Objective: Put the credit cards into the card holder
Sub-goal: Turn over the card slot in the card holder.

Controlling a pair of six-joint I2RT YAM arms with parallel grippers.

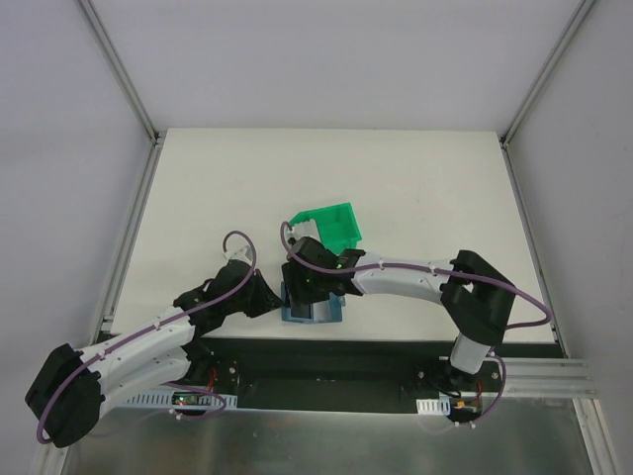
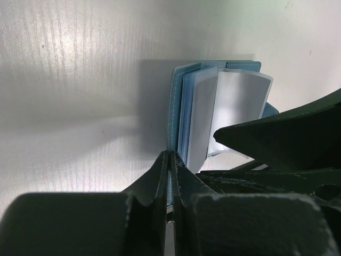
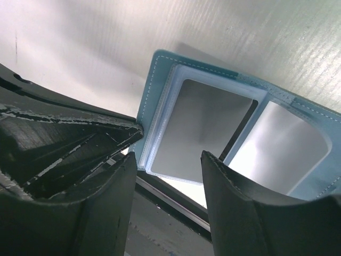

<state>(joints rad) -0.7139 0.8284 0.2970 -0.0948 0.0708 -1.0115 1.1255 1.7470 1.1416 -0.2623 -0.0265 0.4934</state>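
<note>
Your top camera looks down from above and behind the arms, from far, so you see the whole table (image 1: 415, 178), with the arm bases at the bottom edge. Your left wrist camera looks along the left gripper (image 2: 170, 156), which rises from the bottom centre. It stands very near the card holder (image 2: 213, 106), seen from its edge in the middle of the frame. Your right wrist camera looks past the right gripper (image 3: 168, 157) at the bottom, very close over the open inside of the card holder. All three views share the card holder, small and low in the centre of the top view.
</note>
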